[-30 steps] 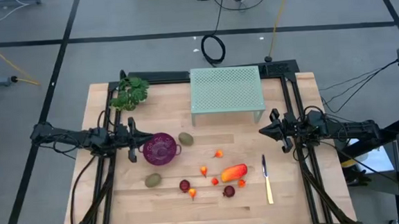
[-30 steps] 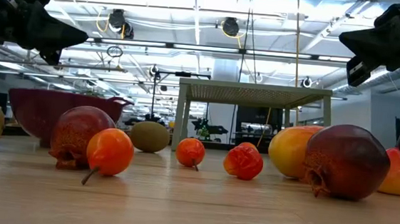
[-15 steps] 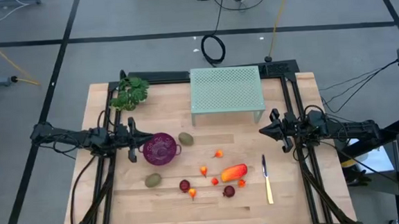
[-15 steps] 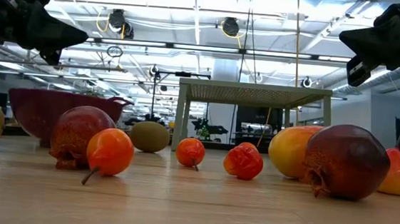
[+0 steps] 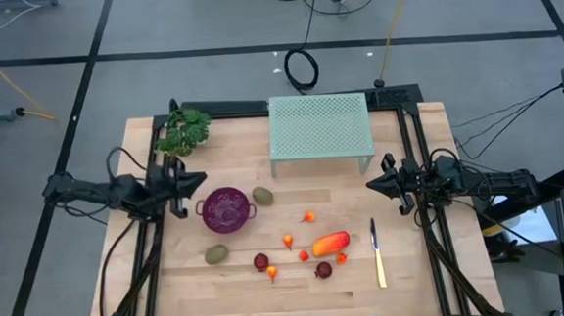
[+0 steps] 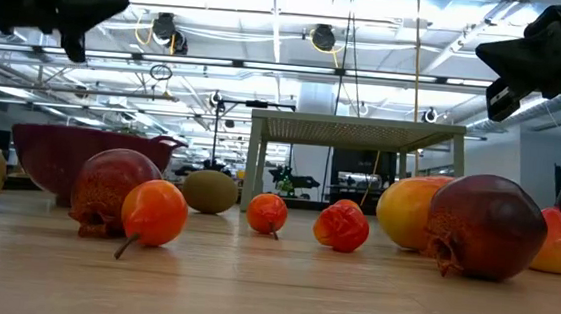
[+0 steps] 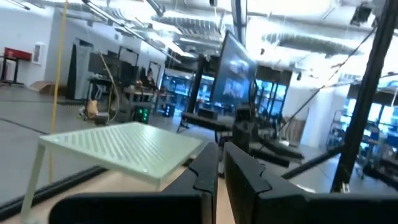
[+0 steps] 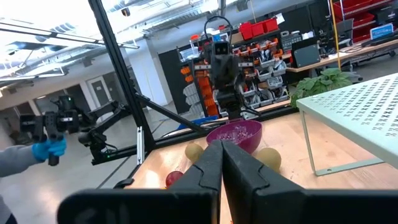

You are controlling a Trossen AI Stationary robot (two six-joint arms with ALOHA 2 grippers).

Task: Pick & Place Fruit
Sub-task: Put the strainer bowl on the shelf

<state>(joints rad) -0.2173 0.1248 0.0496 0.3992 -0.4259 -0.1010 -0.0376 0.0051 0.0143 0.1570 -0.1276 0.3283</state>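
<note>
The fruit lies loose on the wooden table: two olive-brown ovals [image 5: 263, 194] [image 5: 216, 253], a long orange-red piece [image 5: 330, 243], two dark red balls [image 5: 261, 262] [image 5: 323, 269] and several tiny orange-red ones [image 5: 288, 241]. My left gripper [image 5: 201, 180] hangs shut above the table's left side, beside a purple bowl [image 5: 226, 209]; its shut fingers [image 7: 219, 152] hold nothing. At the right side my right gripper [image 5: 370, 184] is also shut and holds nothing [image 8: 221, 148]. Both hang high above the fruit in the low view [image 6: 122, 4] [image 6: 481, 52].
A pale green perforated rack [image 5: 321, 131] stands at the far middle. A leafy green bunch [image 5: 184, 131] lies at the far left. A yellow-handled knife [image 5: 377, 255] lies right of the fruit. A person's blue-gloved hand [image 8: 48, 149] shows in the room beyond the table.
My left gripper has risen and tipped its fingers upward, staying shut above the table's left side. The fruit, the bowl and my right gripper have kept still.
</note>
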